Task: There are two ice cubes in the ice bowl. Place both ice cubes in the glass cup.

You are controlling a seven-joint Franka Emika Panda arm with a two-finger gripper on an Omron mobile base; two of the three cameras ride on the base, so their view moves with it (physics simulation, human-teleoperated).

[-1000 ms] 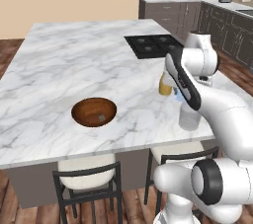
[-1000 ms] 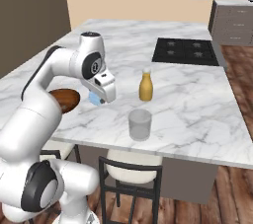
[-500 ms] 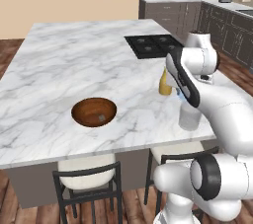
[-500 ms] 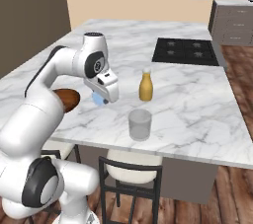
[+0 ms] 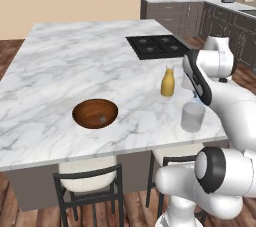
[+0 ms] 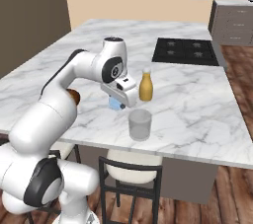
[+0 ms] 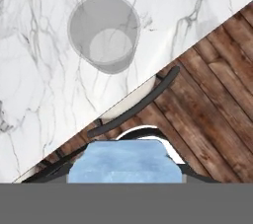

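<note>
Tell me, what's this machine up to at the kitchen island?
The white arm is carrying an ice cube, pinched in its tool, above the marble counter toward the empty glass cup. A second ice cube lies in the wooden ice bowl. An orange-yellow bottle stands behind the cup.

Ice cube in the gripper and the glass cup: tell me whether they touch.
Apart. The right base view shows the ice cube held left of and above the glass cup, with bare marble between them; the gripper carries it.

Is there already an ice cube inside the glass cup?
No, in the hand view the glass cup is empty, while one ice cube sits held in the gripper.
</note>
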